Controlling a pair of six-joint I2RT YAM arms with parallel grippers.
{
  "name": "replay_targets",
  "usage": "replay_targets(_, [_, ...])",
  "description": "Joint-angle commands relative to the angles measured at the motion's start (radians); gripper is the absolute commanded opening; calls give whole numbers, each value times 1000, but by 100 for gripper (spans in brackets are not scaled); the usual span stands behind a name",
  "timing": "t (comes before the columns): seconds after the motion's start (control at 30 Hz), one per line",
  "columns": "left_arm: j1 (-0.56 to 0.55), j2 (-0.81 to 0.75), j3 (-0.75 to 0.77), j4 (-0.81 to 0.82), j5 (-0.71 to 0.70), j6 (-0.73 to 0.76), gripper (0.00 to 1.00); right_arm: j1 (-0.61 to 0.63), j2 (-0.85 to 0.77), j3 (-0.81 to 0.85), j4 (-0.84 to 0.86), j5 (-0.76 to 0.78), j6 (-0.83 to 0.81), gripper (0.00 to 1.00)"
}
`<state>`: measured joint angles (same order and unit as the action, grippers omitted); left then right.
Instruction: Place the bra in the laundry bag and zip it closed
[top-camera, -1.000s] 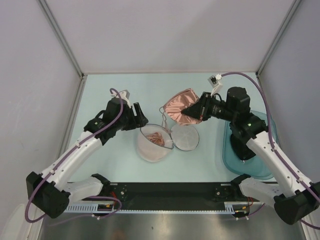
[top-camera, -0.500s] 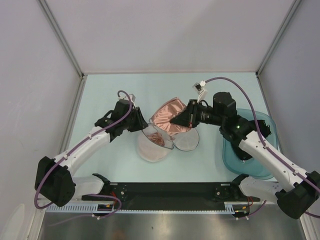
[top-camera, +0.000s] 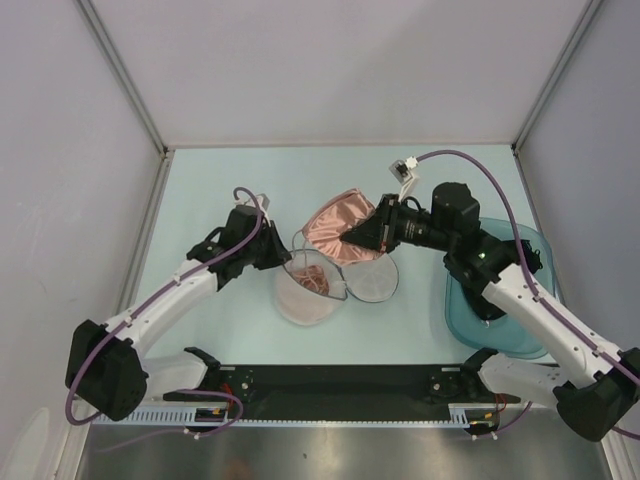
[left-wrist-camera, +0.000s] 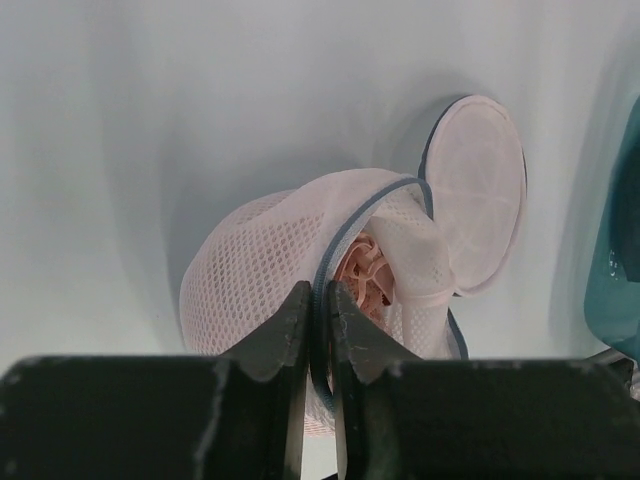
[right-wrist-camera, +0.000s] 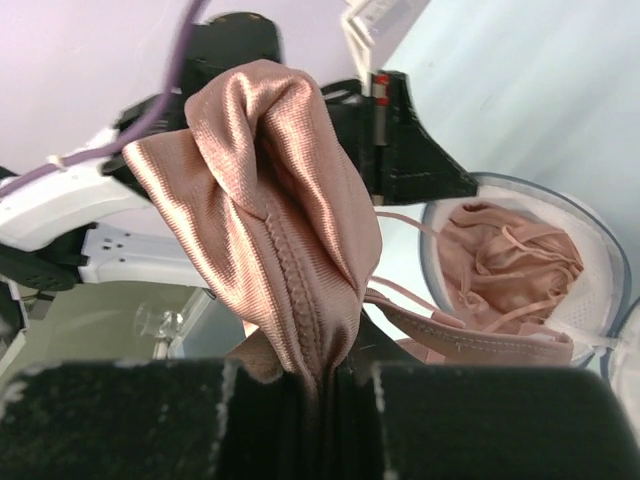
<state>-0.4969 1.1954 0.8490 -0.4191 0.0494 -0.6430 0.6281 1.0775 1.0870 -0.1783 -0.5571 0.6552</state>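
The white mesh laundry bag (top-camera: 308, 297) lies open in the middle of the table, its second half (top-camera: 373, 279) flat beside it. My left gripper (top-camera: 283, 258) is shut on the dark zip rim (left-wrist-camera: 345, 235) of the bag (left-wrist-camera: 250, 270). Pink straps (left-wrist-camera: 365, 280) of the bra lie inside that half. My right gripper (top-camera: 350, 238) is shut on the bra (top-camera: 335, 225), holding its satin cup (right-wrist-camera: 270, 180) just above and behind the bag. A strap hangs from the cup down into the bag half (right-wrist-camera: 520, 262). The right fingertips (right-wrist-camera: 335, 365) are buried in the fabric.
A translucent teal basin (top-camera: 505, 305) sits at the right under the right arm and shows in the left wrist view as a teal basin edge (left-wrist-camera: 625, 250). Grey enclosure walls (top-camera: 90, 200) stand on three sides. A black rail (top-camera: 340, 385) runs along the near edge.
My left gripper moved in and shut on the bag's rim. The right gripper carried the bra cup leftward, closer over the open bag.
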Motion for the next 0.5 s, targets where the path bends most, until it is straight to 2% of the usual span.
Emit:
replay_targets(0.0, [6,-59,-14,29,1,28,14,18,35,-85,127,8,27,0])
replay_targets(0.17, [6,-86,-36,42,-9,29,1,70,99,-171,286,84,84,0])
replay_targets(0.27, [6,-92,-42,43,-10,32,0,100,145,-176,306,167,127,0])
replay_targets(0.3, [6,-97,-45,46,-11,34,0,111,153,-200,363,177,162,0])
replay_targets(0.47, [6,-114,-67,71,-10,34,0,120,182,-303,519,262,406,0])
